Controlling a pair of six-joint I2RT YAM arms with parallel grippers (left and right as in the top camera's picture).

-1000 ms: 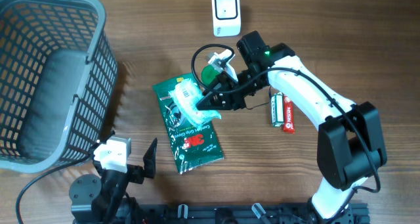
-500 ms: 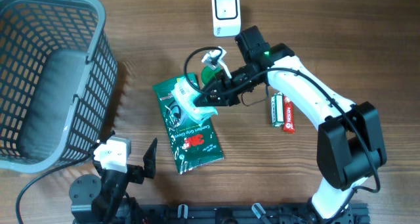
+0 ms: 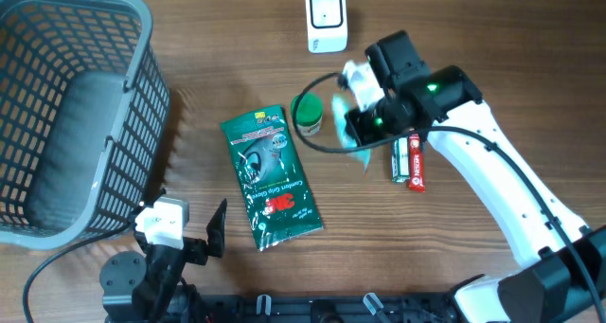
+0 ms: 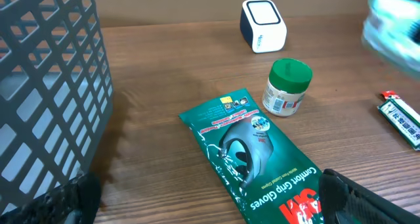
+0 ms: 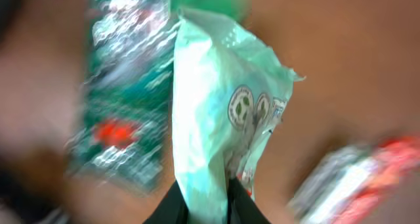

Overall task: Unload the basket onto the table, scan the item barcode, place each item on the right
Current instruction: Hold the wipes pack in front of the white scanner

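Pale green packet (image 5: 210, 119): where was it at this step?

— You had it off the table, in the right gripper (image 5: 207, 207). The two dark fingers (image 5: 172, 204) were drawn almost together and pinched the packet's lower edge, with the rest of the packet standing up out of the jaws. In the overhead view only a sliver of it showed beneath the gripper, between the green-lidded jar (image 3: 307, 113) and the battery pack (image 3: 409, 160). It was on the robot's side of the white scanner (image 3: 326, 18), not over it. The left wrist view showed it only as a blur at the upper right.

— And the left gripper (image 4: 207, 184)?

— You should have read it as fully spread and holding nothing. It hung raised at the near edge of the table (image 3: 492, 39), just beside the grey basket (image 3: 114, 124).

— What else lay on the table?

— The green gloves pack (image 3: 270, 176) lay flat, near the jar but not touching it. The jar stood upright.
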